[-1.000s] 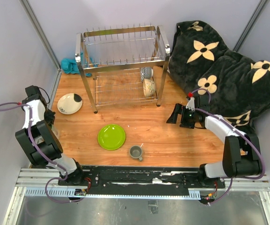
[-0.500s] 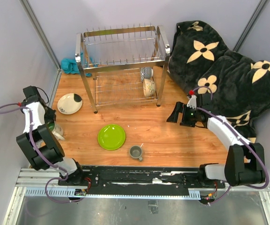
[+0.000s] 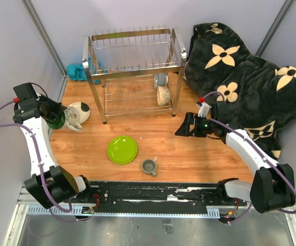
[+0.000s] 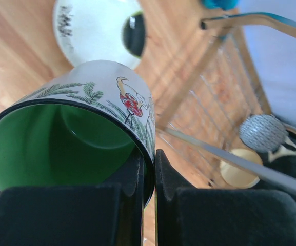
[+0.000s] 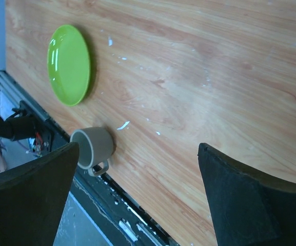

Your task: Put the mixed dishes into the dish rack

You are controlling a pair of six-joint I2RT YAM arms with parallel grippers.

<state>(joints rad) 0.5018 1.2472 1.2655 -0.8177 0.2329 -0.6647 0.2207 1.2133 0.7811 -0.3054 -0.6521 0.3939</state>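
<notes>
The left gripper (image 4: pixel 148 159) is clamped on the rim wall of the white ceramic mug with the glossy green inside (image 4: pixel 94 102), with one black padded finger inside the cup and the other outside. It holds the mug tipped on its side and apparently clear of the wooden table (image 3: pixel 189 154), at the left edge just beside the round cream plate with the black patch (image 3: pixel 79 113). The mug's outside carries painted pine sprigs and a red-crested bird.

Glazed ceramic like this is stiff, slick and breakable, and a pinch on one thin wall probably lets a fairly heavy mug pivot, so it wants slow travel. It also wants a soft landing on the hard wires of the tall chrome dish rack (image 3: pixel 132 73).

The blue-patterned small bowl (image 3: pixel 160 79) and the cream-yellow bowl (image 3: pixel 163 95) sit on edge in the rack's lower tier.

The right gripper (image 3: pixel 184 125) stands wide open with nothing in it, hovering over bare wood. The flat lime-green plate (image 3: pixel 122 149) and the small matte grey mug (image 3: pixel 149 166) lie well apart from it. The plate is probably the awkward one — low, smooth, with only its edge to grasp.
</notes>
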